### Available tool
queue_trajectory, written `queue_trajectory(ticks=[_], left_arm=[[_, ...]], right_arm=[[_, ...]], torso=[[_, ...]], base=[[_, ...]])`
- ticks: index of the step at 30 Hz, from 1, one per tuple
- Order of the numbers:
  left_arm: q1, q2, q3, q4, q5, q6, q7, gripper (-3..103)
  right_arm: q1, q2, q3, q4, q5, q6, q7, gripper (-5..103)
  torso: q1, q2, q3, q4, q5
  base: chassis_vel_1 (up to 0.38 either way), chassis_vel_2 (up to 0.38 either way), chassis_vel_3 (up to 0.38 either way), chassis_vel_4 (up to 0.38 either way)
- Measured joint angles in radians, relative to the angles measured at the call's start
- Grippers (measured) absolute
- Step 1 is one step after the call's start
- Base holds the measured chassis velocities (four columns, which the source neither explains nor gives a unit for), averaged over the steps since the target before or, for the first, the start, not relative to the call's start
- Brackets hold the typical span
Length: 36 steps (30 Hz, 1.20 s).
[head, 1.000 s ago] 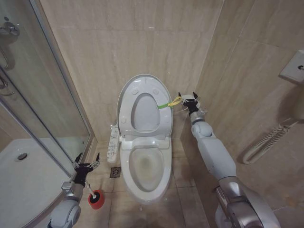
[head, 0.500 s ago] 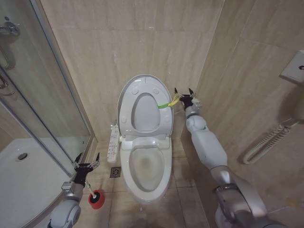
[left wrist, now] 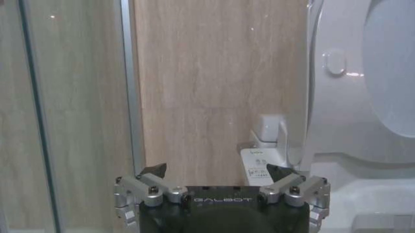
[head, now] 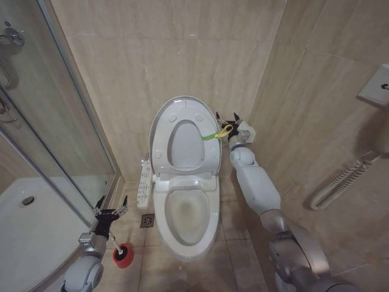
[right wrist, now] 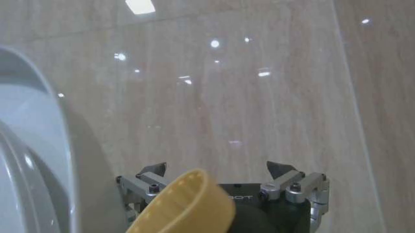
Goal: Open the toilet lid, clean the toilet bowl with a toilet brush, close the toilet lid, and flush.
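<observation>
The toilet lid point(head: 184, 113) stands upright against the back wall, with the seat ring point(head: 159, 146) raised in front of it. Below them the toilet bowl point(head: 185, 220) lies uncovered. A green-yellow strap point(head: 217, 132) hangs from the lid's right edge. My right gripper point(head: 228, 118) is open right at the strap's loop point(right wrist: 188, 204), beside the lid's edge point(right wrist: 32, 145). Low on the left, my left gripper point(head: 110, 206) is open just above the toilet brush point(head: 114, 243), whose thin white handle rises from the red holder point(head: 123, 256). The holder hides the bristle head.
A glass shower door point(head: 61, 121) and the white shower tray point(head: 24, 225) close off the left side. A long button panel point(head: 144, 182) hangs by the bowl's left, with a floor drain point(head: 148, 220) below it. A coiled hose point(head: 340, 182) runs along the right wall.
My right gripper has moved left, from beside the strap's end to right at its loop near the lid's edge. The left arm, lid and brush have not moved.
</observation>
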Motion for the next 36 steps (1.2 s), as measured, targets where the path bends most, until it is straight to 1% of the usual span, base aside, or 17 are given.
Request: queue_trajectory(ticks=[12, 16, 22, 28, 34, 36], left_arm=[[0.0, 0.0, 0.0, 0.0, 0.0, 0.0, 0.0, 100], [0.0, 0.0, 0.0, 0.0, 0.0, 0.0, 0.0, 100], [0.0, 0.0, 0.0, 0.0, 0.0, 0.0, 0.0, 100], [0.0, 0.0, 0.0, 0.0, 0.0, 0.0, 0.0, 100], [0.0, 0.0, 0.0, 0.0, 0.0, 0.0, 0.0, 100], [0.0, 0.0, 0.0, 0.0, 0.0, 0.0, 0.0, 100]], right_arm=[[-0.088, -0.096, -0.007, 0.077, 0.032, 0.032, -0.039, 100], [-0.116, -0.11, -0.007, 0.091, 0.042, 0.036, -0.05, 100], [-0.119, -0.099, -0.009, 0.085, 0.041, 0.039, -0.048, 100], [-0.052, -0.086, -0.001, 0.021, 0.004, 0.04, -0.032, 100], [-0.01, -0.086, -0.008, -0.007, 0.0, 0.032, -0.019, 100], [0.006, -0.073, -0.019, -0.011, 0.0, 0.024, -0.006, 100]], torso=[[0.0, 0.0, 0.0, -0.0004, 0.0003], [0.0, 0.0, 0.0, -0.0004, 0.0003], [0.0, 0.0, 0.0, -0.0003, 0.0003], [0.0, 0.0, 0.0, -0.0001, 0.0], [0.0, 0.0, 0.0, -0.0005, 0.0], [0.0, 0.0, 0.0, -0.0005, 0.0]], base=[[0.0, 0.0, 0.0, 0.0], [0.0, 0.0, 0.0, 0.0], [0.0, 0.0, 0.0, 0.0], [0.0, 0.0, 0.0, 0.0], [0.0, 0.0, 0.0, 0.0], [0.0, 0.0, 0.0, 0.0]])
